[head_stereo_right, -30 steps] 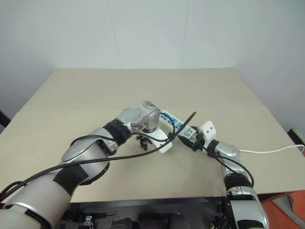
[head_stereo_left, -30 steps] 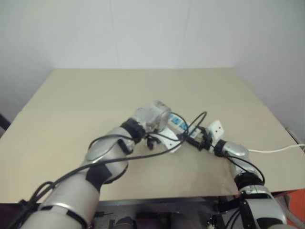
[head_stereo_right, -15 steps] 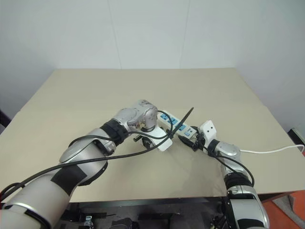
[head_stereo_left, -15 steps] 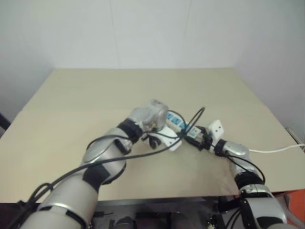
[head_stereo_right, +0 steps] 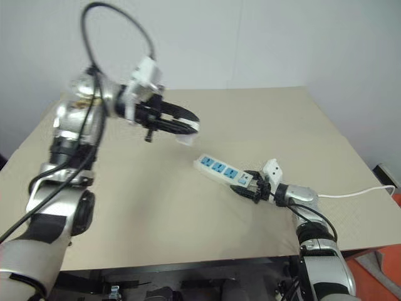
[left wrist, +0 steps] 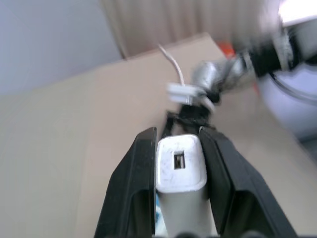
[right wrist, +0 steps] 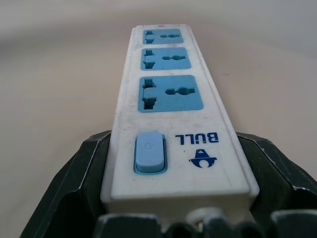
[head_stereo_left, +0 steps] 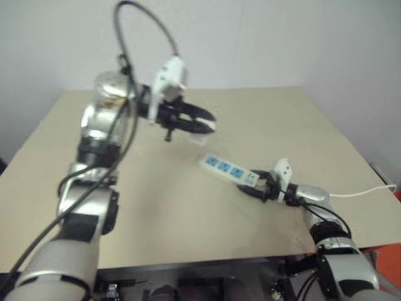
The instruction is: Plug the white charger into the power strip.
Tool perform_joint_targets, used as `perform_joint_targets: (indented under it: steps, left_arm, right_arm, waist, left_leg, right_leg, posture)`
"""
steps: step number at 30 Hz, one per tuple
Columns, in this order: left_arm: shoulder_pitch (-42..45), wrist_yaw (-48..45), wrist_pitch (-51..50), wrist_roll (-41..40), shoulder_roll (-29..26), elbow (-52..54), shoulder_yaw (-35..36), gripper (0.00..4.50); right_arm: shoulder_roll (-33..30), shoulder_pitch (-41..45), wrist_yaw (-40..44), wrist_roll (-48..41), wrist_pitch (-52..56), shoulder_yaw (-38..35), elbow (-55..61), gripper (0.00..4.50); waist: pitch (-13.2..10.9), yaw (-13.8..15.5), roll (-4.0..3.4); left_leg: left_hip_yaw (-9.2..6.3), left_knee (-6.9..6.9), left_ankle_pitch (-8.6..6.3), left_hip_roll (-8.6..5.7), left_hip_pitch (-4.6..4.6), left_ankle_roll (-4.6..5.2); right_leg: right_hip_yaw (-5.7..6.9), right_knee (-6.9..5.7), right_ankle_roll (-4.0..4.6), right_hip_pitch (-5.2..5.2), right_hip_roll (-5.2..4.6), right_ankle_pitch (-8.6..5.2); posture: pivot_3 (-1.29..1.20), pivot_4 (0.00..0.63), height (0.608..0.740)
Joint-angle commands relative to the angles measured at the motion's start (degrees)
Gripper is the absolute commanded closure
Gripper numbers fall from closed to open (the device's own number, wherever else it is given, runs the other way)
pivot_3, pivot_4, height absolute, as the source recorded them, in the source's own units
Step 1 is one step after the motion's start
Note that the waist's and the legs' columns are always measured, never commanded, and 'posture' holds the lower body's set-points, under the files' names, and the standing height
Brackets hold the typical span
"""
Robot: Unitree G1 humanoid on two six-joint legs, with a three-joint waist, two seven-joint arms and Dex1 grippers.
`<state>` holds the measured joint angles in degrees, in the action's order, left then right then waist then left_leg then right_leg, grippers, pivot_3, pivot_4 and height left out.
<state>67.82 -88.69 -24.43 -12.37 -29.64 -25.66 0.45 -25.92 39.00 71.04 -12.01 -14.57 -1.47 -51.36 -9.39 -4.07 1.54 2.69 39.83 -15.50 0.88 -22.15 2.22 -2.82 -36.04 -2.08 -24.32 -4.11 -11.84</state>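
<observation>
**Charger aloft, strip held fast**

While the left gripper (left wrist: pixel 176 148) clamps the white charger (left wrist: pixel 179 161) high over the table (head_stereo_left: pixel 125 188), up and left of the power strip (head_stereo_right: pixel 222 170), the right gripper (right wrist: pixel 173 163) grasps that strip's switch end, the strip held off the table, its cable (head_stereo_left: pixel 360 192) trailing right.

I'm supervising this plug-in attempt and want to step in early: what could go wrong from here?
The left gripper holds the white charger in the air, well away from the power strip; its prongs are not visible, so it may arrive misaligned with a socket. The right gripper grips only the strip's switch end, so pressing on a far socket could tilt or swing the strip in the gripper.
</observation>
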Motion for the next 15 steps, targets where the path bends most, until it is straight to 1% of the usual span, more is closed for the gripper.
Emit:
perform_joint_targets:
  steps: [1,4,7,11,15]
  left_arm:
    - [-4.1,2.2,-8.8,-9.1,-2.7,6.6,6.8,3.44]
    - [-9.7,3.8,-15.5,-14.7,-5.5,11.4,10.1,3.44]
    - [-14.8,5.0,-19.2,-18.1,-7.4,16.4,10.4,3.44]
    - [-21.0,5.7,-20.5,-19.8,-9.4,21.9,8.3,3.44]
    - [-24.5,6.0,-20.3,-21.4,-9.3,21.4,7.9,3.44]
  right_arm:
    - [1.4,2.3,7.7,-0.3,-2.6,2.0,0.5,1.09]
    - [3.0,3.8,10.9,0.5,-3.7,3.6,-0.3,1.09]
    - [4.5,4.5,12.4,2.6,-5.9,5.6,-1.9,1.09]
    - [5.7,5.3,13.0,3.8,-8.2,6.8,-4.0,1.09]
    - [5.7,5.7,13.9,4.5,-9.2,7.3,-5.3,1.09]
  waist:
    - [0.0,-0.1,0.0]
    - [-0.1,-0.1,-0.04]
    - [-0.1,0.1,-0.04]
    - [-0.1,0.5,-0.04]
    - [-0.1,0.6,-0.04]
  left_leg:
    - [-0.03,0.0,0.0,0.0,-0.02,0.0]
    - [-0.12,-0.01,0.01,0.04,-0.13,-0.03]
    - [-0.22,-0.02,0.05,0.02,-0.19,-0.1]
    - [-0.27,-0.01,0.05,-0.06,-0.14,-0.12]
    - [-0.29,-0.01,0.08,-0.05,-0.09,-0.16]
  right_leg:
    - [0.04,-0.04,0.0,0.0,0.01,0.0]
    - [0.14,-0.18,0.03,-0.08,0.0,0.02]
    - [0.25,-0.19,0.03,-0.1,-0.09,0.03]
    - [0.32,-0.17,0.03,-0.01,-0.22,0.03]
    - [0.34,-0.14,0.04,0.01,-0.21,0.03]
  posture:
    - [0.0,0.15,0.74]
    - [0.0,0.15,0.74]
    - [0.0,0.15,0.74]
    - [0.0,0.15,0.74]
    - [0.0,0.15,0.74]
